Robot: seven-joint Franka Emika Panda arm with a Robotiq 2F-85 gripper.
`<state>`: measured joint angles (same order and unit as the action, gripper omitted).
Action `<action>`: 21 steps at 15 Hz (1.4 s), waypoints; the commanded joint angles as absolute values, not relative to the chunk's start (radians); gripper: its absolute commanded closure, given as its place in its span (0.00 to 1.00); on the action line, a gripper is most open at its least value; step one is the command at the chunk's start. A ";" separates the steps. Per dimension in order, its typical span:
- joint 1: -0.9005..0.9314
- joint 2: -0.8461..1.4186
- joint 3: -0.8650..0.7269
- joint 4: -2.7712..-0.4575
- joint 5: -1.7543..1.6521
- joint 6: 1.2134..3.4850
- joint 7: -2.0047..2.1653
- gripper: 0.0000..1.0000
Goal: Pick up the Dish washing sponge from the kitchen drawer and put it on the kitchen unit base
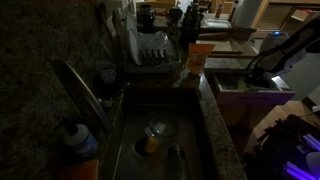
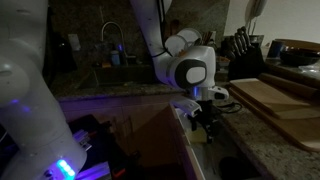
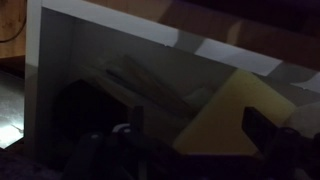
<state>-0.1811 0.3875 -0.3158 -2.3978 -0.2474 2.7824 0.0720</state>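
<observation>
hovering over the kitchen drawer [image 3: 50, 80], the gripper [image 3: 198, 128] gapes wide and empty, the dish washing sponge [image 3: 235, 112] lying between its fingers, toward 2 o'clock.

The speckled stone table [image 2: 262, 150] carried stacked wooden boards [image 2: 275, 98] at three o'clock, a knife block [image 2: 240, 45] at two o'clock, and a carton [image 1: 200, 57] beside the sink [image 1: 190, 122].
</observation>
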 commanded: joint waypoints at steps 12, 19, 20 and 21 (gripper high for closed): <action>-0.119 0.507 -0.348 -2.349 -0.125 2.939 0.202 0.00; -0.099 0.546 -0.372 -2.309 -0.095 2.876 0.210 0.11; -0.109 0.547 -0.359 -2.303 -0.086 2.861 0.205 0.26; -0.116 0.549 -0.351 -2.294 -0.081 2.851 0.199 0.32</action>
<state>-0.1070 0.5241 -0.3605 -2.3305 -0.1064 2.8965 0.2145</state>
